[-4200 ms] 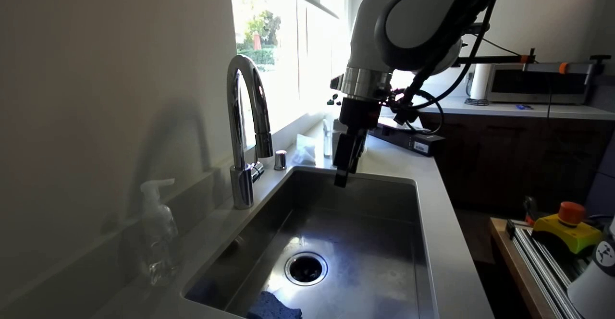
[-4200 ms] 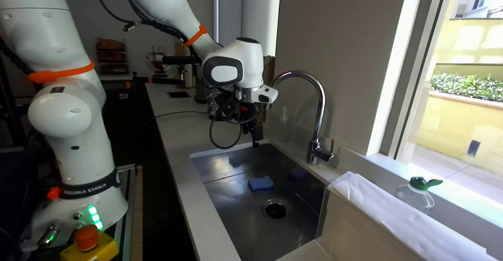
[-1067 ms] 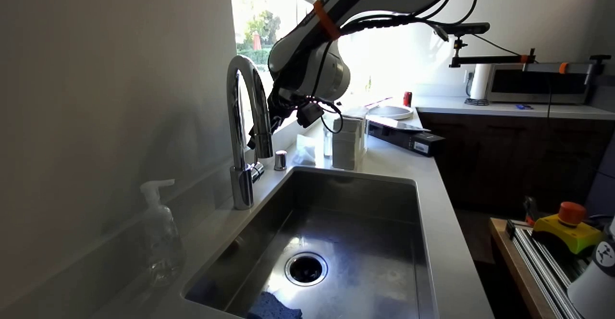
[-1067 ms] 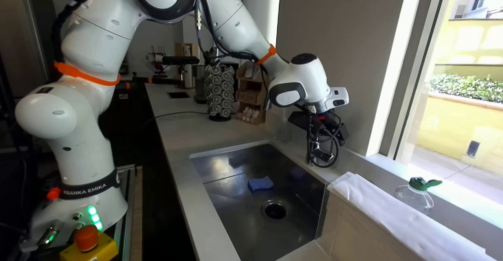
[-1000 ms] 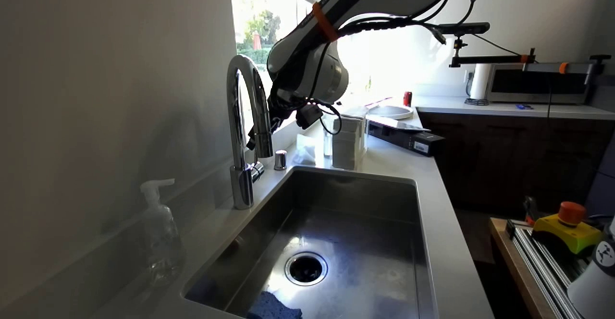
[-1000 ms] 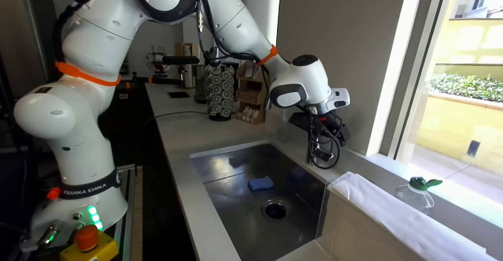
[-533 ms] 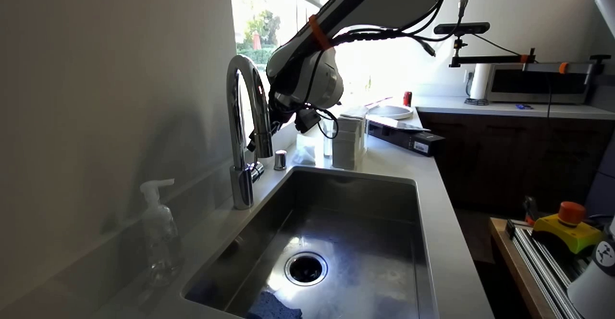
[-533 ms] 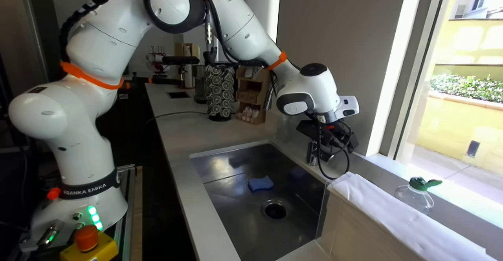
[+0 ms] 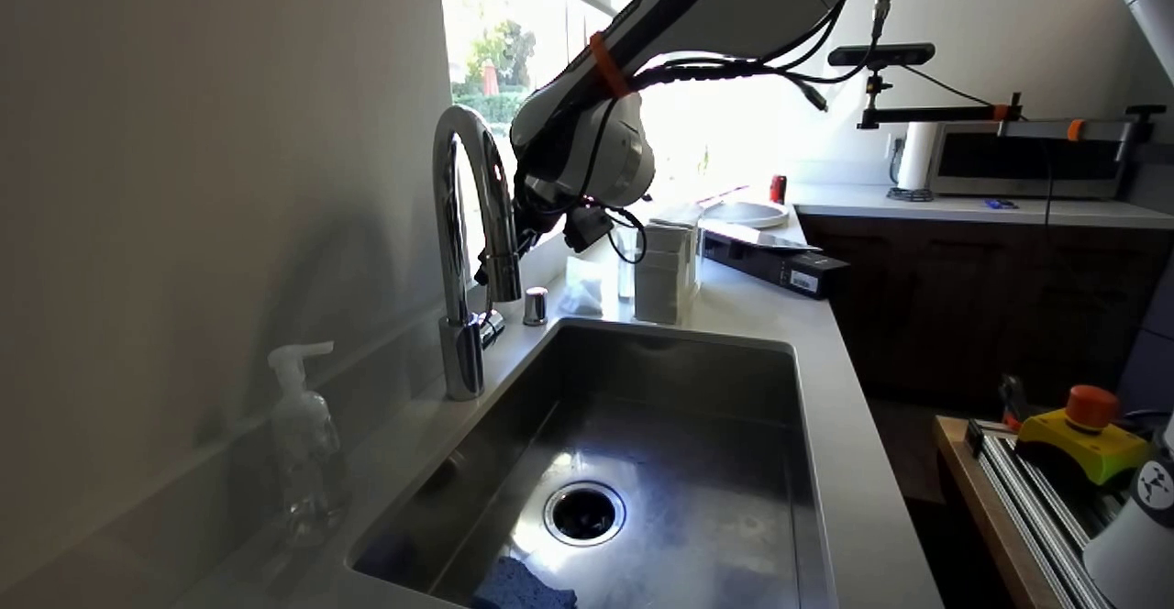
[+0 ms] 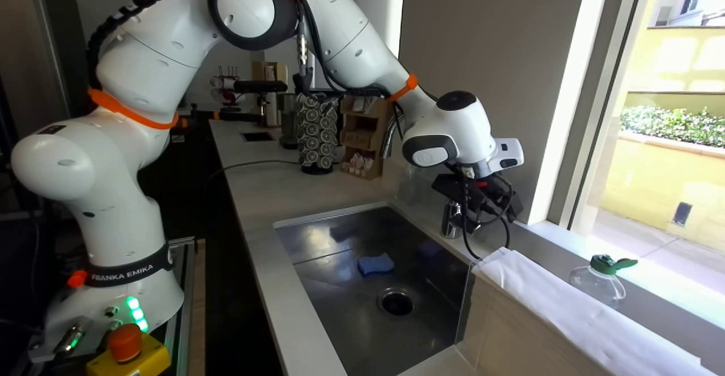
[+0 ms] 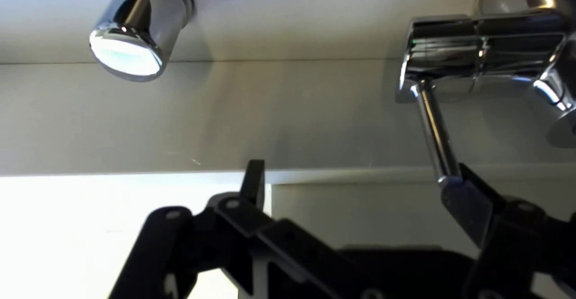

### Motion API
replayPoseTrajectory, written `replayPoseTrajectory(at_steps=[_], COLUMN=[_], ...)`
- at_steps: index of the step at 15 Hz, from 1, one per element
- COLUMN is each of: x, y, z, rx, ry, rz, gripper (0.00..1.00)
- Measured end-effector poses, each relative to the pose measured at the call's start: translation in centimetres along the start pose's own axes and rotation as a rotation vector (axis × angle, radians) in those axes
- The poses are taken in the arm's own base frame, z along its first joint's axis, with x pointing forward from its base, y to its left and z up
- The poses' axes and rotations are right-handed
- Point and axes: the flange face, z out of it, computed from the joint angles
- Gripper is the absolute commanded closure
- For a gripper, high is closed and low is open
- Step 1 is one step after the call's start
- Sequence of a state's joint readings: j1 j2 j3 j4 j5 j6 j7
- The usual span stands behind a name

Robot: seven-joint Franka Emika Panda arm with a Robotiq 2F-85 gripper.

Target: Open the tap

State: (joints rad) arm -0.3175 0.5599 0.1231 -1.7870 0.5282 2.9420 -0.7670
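The tap (image 9: 449, 251) is a tall chrome gooseneck behind the sink. In an exterior view, only part of its base (image 10: 451, 220) and the end of its spout show behind the arm. In the wrist view its body (image 11: 443, 42) is at upper right, and its thin side lever (image 11: 433, 128) slants down from it. My gripper (image 11: 355, 175) is open, fingers wide apart. The lever's end overlaps the right fingertip in the wrist view; whether they touch I cannot tell. The left finger is apart from the lever. In both exterior views the fingers are mostly hidden by the spout, cables and wrist parts.
A chrome cap (image 11: 139, 33) stands on the counter beside the tap. A clear soap dispenser (image 9: 307, 453) is at the wall. The sink (image 9: 812, 499) holds a blue sponge (image 10: 375, 264). A box with white cloth (image 10: 578, 308) and a green-capped bottle (image 10: 605, 280) stand near the window.
Over several seconds my arm has moved from above the sink's edge to beside the tap's lever. In the last second it has lowered and shifted slightly toward the window.
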Motion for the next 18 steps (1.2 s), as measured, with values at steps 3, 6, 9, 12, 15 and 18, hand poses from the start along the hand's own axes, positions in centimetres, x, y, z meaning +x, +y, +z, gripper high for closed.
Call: replayPoseTrajectory(at_steps=[3, 6, 9, 12, 15, 18], x=[0.0, -0.2, -0.3, -0.2, 0.1, 0.4], y=[0.2, 0.8, 1.4, 1.7, 1.8, 1.9], z=[0.1, 0.2, 0.2, 0.0, -0.1, -0.4], rx=[-0.003, -0.012, -0.021, -0.025, -0.027, -0.027], ry=[-0.001, -0.003, -0.003, 0.000, 0.005, 0.012], rz=[0.000, 0.003, 0.006, 0.007, 0.008, 0.010], gripper=[0.00, 0.00, 0.00, 0.00, 0.00, 0.00])
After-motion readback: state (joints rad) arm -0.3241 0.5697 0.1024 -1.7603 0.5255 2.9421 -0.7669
